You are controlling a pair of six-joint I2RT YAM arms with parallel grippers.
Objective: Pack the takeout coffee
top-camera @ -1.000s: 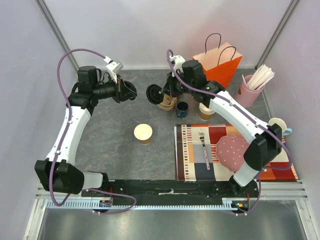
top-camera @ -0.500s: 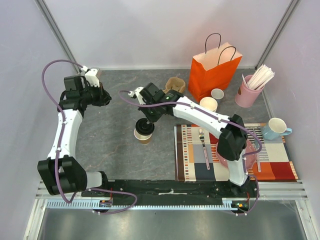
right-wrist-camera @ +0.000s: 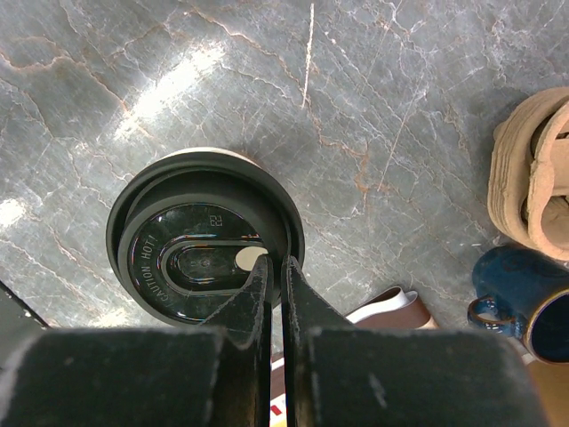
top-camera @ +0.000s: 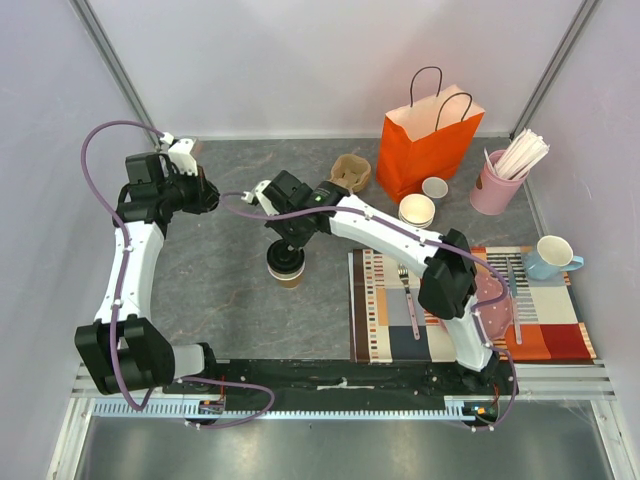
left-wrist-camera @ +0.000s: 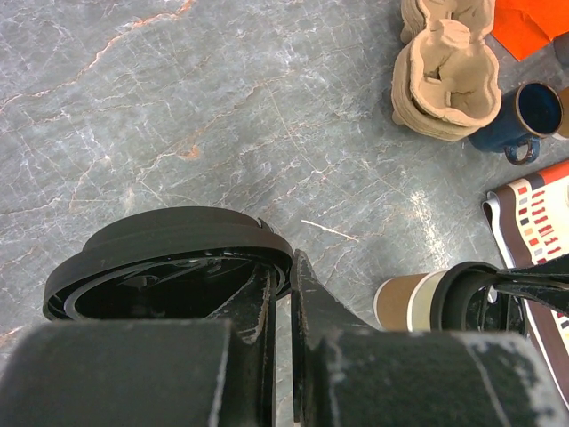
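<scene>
The takeout coffee (top-camera: 286,268), a brown paper cup under a black lid, stands upright on the grey table left of the placemat. My right gripper (top-camera: 287,243) is right over it. In the right wrist view the right gripper (right-wrist-camera: 276,262) is shut on the near rim of the lid (right-wrist-camera: 191,253), which sits on the cup. My left gripper (top-camera: 203,192) is at the back left, apart from the cup. In the left wrist view it (left-wrist-camera: 283,262) is shut on the rim of a loose black lid (left-wrist-camera: 160,258); the cup (left-wrist-camera: 409,302) shows at the right.
An orange paper bag (top-camera: 430,140) stands at the back. A cardboard cup carrier (top-camera: 350,172), a stack of lidless cups (top-camera: 417,210) and a small white cup (top-camera: 434,187) are near it. A dark blue mug (right-wrist-camera: 524,294), a striped placemat (top-camera: 390,330) with a fork (top-camera: 408,295), and a pink straw holder (top-camera: 497,185) are to the right.
My right gripper carried a black lid from the back to the open cup and the lid now sits on it. My left arm pulled back to the left.
</scene>
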